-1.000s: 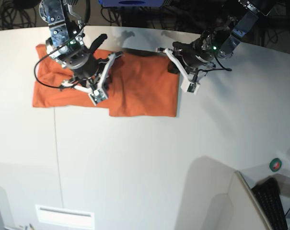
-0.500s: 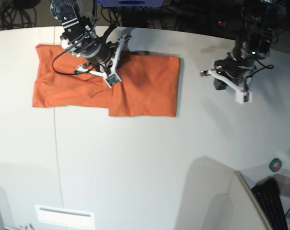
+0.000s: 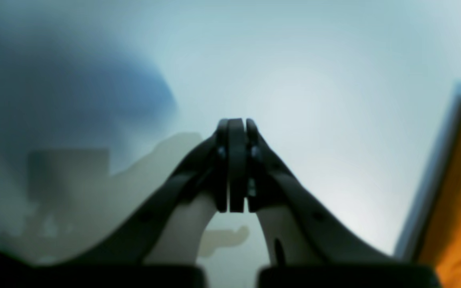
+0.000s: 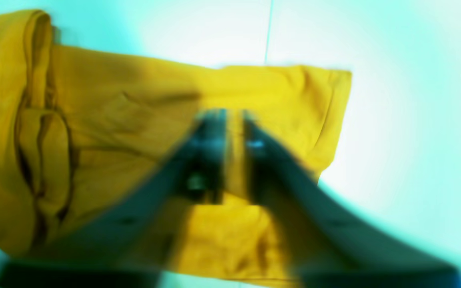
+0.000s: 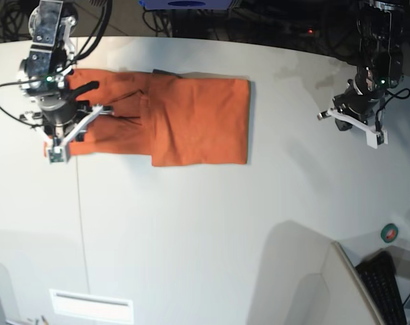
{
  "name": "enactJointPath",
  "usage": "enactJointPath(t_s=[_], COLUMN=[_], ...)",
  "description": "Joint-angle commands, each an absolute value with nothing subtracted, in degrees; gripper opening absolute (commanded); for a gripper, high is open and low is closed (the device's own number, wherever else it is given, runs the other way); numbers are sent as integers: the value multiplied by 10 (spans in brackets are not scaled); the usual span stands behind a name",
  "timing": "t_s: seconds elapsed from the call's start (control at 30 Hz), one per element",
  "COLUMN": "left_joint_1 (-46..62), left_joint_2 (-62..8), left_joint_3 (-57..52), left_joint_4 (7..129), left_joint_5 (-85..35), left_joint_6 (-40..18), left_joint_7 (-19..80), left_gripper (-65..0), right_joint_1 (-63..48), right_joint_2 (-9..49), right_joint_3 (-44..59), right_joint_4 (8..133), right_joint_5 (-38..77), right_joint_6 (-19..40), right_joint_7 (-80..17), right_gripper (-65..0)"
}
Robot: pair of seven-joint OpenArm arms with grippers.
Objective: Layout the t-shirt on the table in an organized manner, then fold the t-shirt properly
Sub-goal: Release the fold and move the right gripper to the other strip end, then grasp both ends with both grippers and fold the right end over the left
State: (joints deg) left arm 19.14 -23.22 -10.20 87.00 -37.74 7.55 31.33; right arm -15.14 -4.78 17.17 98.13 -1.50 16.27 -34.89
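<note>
The left gripper (image 3: 236,168) has its two dark fingers pressed flat together with nothing between them. In the base view this left gripper (image 5: 357,125) hangs at the upper right of the frame over bare white table (image 5: 205,230), well apart from the cloth. In its own wrist view only a strip of the orange t-shirt (image 3: 460,200) shows at the right edge; the rest is blurred pale tabletop.

The right gripper (image 4: 234,156) is blurred in its wrist view, yet a narrow gap shows between its fingers and cloth is visible through it; the jaws stand slightly apart and grip nothing that can be made out. In the base view the right gripper (image 5: 66,135) sits at the upper left of the frame, over the left end of the garment.

The t-shirt (image 5: 191,118) lies flat on the table in the upper left part of the base view, near the curved far edge. Its right portion forms a neat rectangle; its left portion is shorter and shows creases and a fold line. In the right wrist view the t-shirt (image 4: 106,132) looks yellow and wrinkled, with a sleeve hem toward the right.

A thin seam line (image 5: 81,223) runs down the table at the left. No containers can be seen. A dark keyboard (image 5: 384,284) sits at the lower right corner.
</note>
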Motion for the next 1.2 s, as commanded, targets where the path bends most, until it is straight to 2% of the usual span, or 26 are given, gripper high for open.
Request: enactJointPath(t_s=[0.0, 0.07, 0.1, 0.3, 0.4, 0.53, 0.77, 1.03, 1.17], left_joint_1=[188, 182, 181, 164, 159, 156, 119, 80, 78], left_joint_2=[-240, -240, -240, -240, -241, -240, -240, -227, -191], left_joint_3=[-106, -106, -105, -81, -54, -33, 26, 76, 80], left_joint_4=[875, 873, 869, 800, 780, 779, 753, 715, 708], left_joint_5=[-378, -378, -378, -377, -377, -377, -377, -375, -291], left_joint_6=[64, 20, 0, -94, -141, -153, -153, -153, -153], left_joint_7=[305, 298, 284, 188, 167, 167, 153, 152, 152], left_gripper=[-650, -650, -650, -650, -650, -650, -650, -650, -650], right_joint_1=[-144, -141, -141, -140, -115, -99, -91, -85, -87], right_joint_2=[-42, -23, -8, 77, 119, 164, 172, 187, 184], right_joint_3=[189, 223, 236, 278, 311, 313, 301, 218, 192], right_joint_4=[989, 989, 989, 960, 863, 749, 682, 636, 638], right_joint_5=[15, 94, 141, 367, 451, 522, 531, 531, 532], right_joint_6=[162, 162, 162, 162, 163, 166, 236, 240, 242], right_joint_7=[-353, -388, -402, -467, -490, -493, -492, -454, -453], right_gripper=[-380, -255, -230, -227, -225, -224, -224, -224, -224])
